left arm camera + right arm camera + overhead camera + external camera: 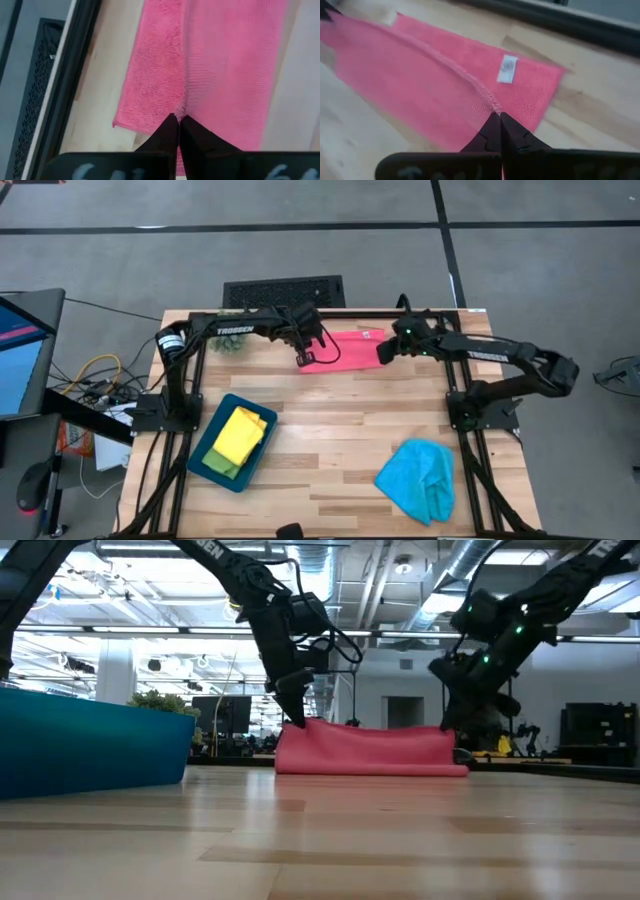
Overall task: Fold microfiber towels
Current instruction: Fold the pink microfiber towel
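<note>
High view: pink towel edge-pinched.

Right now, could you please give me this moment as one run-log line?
step: folding pink towel | left gripper: shut on towel edge | right gripper: shut on towel edge | yellow towel: in tray | blue towel: unfolded

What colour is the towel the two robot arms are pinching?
Pink. The pink towel shows best in the right wrist view, with a small white tag on it.

Bare table lies open mid-scene; the tray blocks near left, the blue towel near right.
</note>
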Available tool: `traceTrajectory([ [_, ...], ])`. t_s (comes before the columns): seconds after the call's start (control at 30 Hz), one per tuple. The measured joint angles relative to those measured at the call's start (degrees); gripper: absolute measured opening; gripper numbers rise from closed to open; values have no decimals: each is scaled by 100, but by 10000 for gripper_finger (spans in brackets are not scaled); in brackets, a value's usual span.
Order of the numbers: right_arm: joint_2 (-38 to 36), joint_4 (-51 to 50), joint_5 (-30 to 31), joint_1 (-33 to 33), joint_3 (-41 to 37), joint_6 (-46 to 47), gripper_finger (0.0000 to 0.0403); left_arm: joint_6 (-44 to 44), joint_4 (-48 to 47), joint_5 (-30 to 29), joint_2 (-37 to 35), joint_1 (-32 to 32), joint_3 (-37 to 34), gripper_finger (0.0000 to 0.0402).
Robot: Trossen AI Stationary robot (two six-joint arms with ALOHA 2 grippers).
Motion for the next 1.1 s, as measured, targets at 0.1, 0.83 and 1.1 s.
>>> traceTrajectory([
  [0.1,-481,-292,2,46,0,137,8,-90,-102,123,0,-22,0,0],
  [0.83,-260,-1058,308,754,0,472,8,-576,-735,664,4,-328,0,0],
  [1.1,-593,-975,290,754,0,496,8,-825,-1196,842,4,-442,0,0],
])
